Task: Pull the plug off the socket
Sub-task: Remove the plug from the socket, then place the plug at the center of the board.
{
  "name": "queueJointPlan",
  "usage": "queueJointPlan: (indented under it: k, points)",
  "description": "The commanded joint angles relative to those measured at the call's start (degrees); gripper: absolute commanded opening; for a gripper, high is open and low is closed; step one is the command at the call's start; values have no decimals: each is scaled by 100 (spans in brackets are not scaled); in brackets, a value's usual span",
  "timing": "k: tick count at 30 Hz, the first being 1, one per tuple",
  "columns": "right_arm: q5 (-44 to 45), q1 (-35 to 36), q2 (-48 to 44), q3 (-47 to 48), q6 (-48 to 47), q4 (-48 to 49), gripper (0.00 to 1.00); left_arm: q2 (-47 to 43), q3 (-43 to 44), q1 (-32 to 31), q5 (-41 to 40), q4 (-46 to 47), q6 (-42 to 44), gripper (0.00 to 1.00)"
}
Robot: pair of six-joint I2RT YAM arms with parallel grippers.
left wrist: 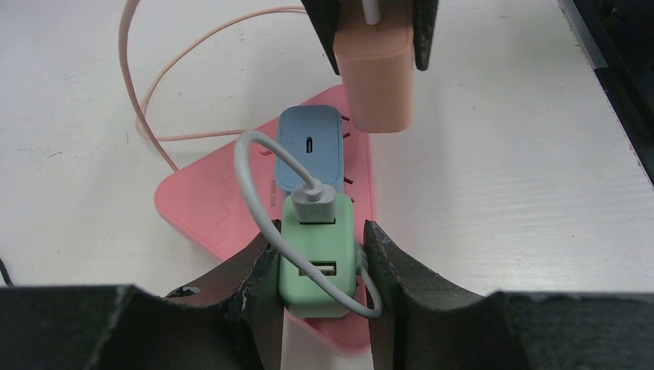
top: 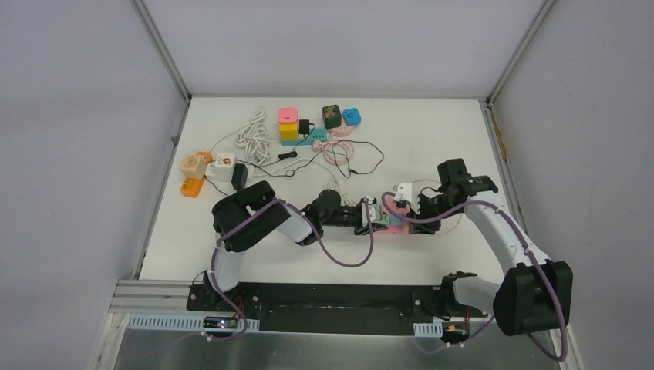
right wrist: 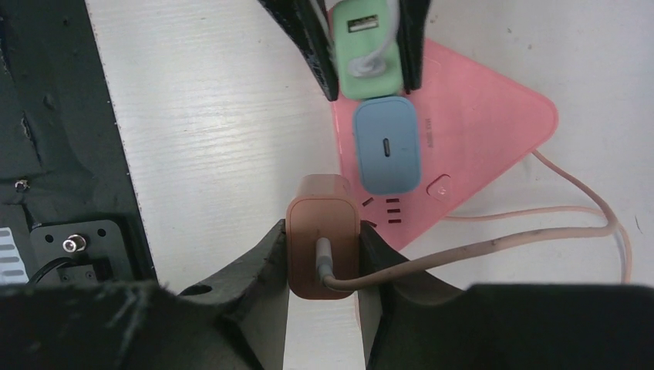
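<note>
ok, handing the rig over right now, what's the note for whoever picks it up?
Left gripper: jaws shut on the green charger, which sits on the pink power strip.
Right gripper: jaws shut on the peach charger, held beside bare socket slots.
Blue charger sits on the strip between them, untouched.
Done: peach looks unplugged.
Left: confirm it is clear; green and blue appear seated.

At one pink socket [left wrist: 200, 208], three chargers: one green charger [left wrist: 308, 240], one blue charger [left wrist: 308, 154], one peach charger [left wrist: 378, 85]. Two tools: left tool [left wrist: 318, 270], right tool [right wrist: 324, 254]. Beyond the socket: six cubes [top: 288, 116], one white cable coil [top: 251, 135], one orange strip [top: 193, 187], one teal strip [top: 312, 139].
</note>
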Motion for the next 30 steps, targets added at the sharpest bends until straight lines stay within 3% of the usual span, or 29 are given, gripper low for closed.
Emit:
queueJointPlan:
  k: [1,9,15,30]
  points:
    - [-254,-333,-30,477,109,-58,0,12,-68,21,-39,-593,48,0]
    - [-304,-883,-129,839,765,111,0,-29,-150,26,-19,-378,-38,0]
    - [712,-986,10,1146,1924,1203,0,-107,-271,23,-11,-198,-40,0]
    - [1366,-1272,1216,4301,2636,839,0,-248,-561,17,-33,319,-53,0]
